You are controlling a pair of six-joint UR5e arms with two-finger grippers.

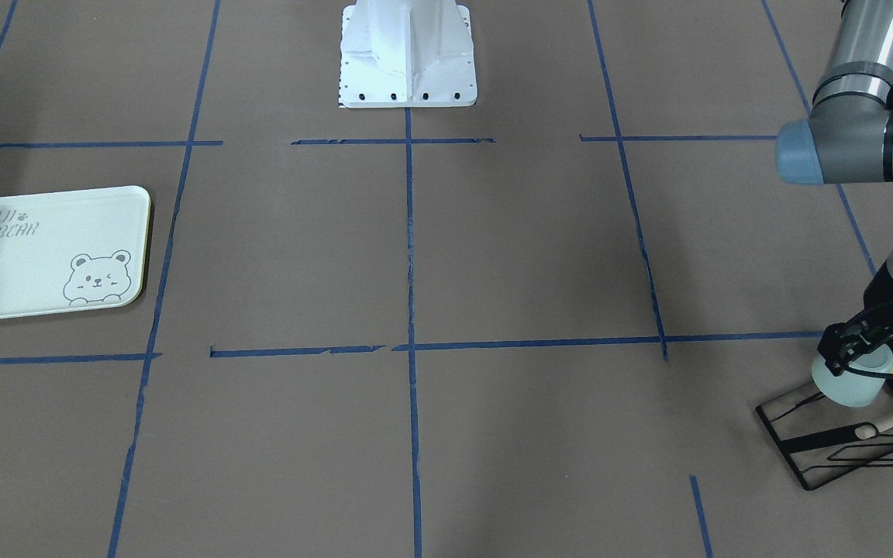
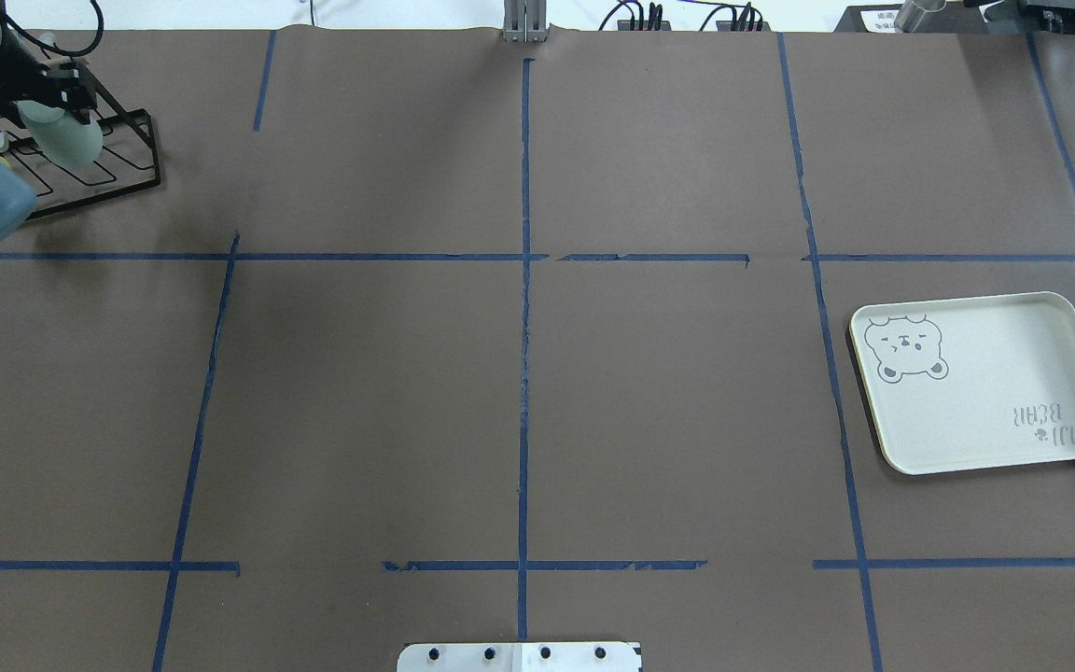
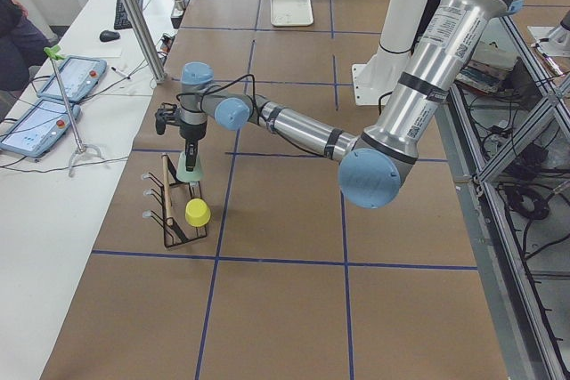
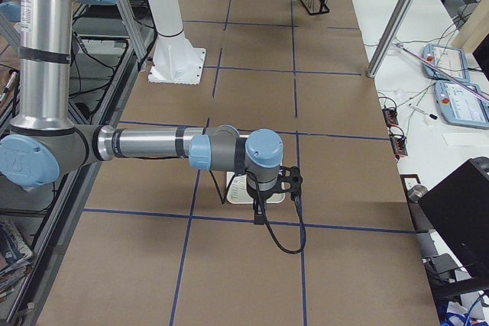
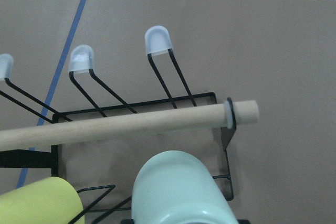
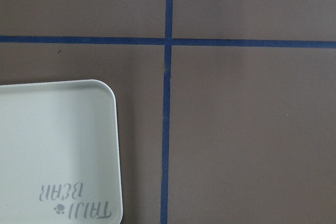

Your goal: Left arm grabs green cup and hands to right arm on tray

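The pale mint-green cup (image 1: 853, 385) is at the black wire rack (image 1: 818, 442) near the table's far left corner. My left gripper (image 1: 856, 349) is shut on the cup's rim end and holds it tilted over the rack. The cup also shows in the overhead view (image 2: 68, 140) and fills the bottom of the left wrist view (image 5: 178, 192). The cream-green bear tray (image 2: 985, 392) lies flat on the table's right side, with nothing on it. My right gripper (image 4: 260, 215) hangs by the tray's edge, and I cannot tell whether it is open or shut.
A pale yellow cup (image 5: 39, 203) sits on the rack beside the green one. A wooden dowel (image 5: 131, 124) runs across the rack, with capped wire prongs (image 5: 156, 40) beyond it. Blue tape lines grid the brown table. The robot's white base (image 1: 408, 54) stands mid-table edge.
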